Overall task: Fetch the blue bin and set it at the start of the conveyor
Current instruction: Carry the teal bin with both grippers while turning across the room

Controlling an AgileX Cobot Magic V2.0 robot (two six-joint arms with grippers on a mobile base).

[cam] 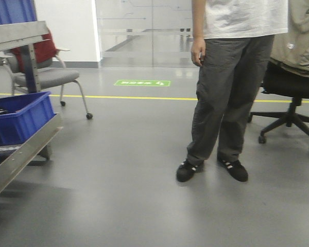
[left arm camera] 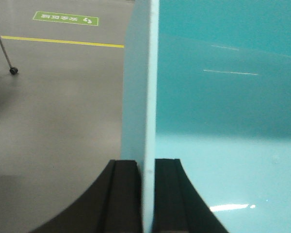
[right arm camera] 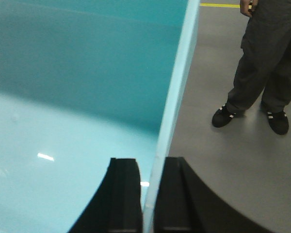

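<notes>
Front view: a person stands on the grey floor. At left, a royal-blue crate sits on a steel rack.

Left wrist view: the left gripper is clamped on a side wall of the blue bin, one finger inside and one outside.

Right wrist view: the right gripper is clamped the same way on the bin's right wall, with floor just beyond it.

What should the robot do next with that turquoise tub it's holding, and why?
Probably turn slowly to look for the conveyor, carrying the blue bin level. The left fingers pinch one wall and the right fingers pinch the opposite one, so it seems securely held. But the front view shows no belt, only floor with a person standing close ahead.
</notes>
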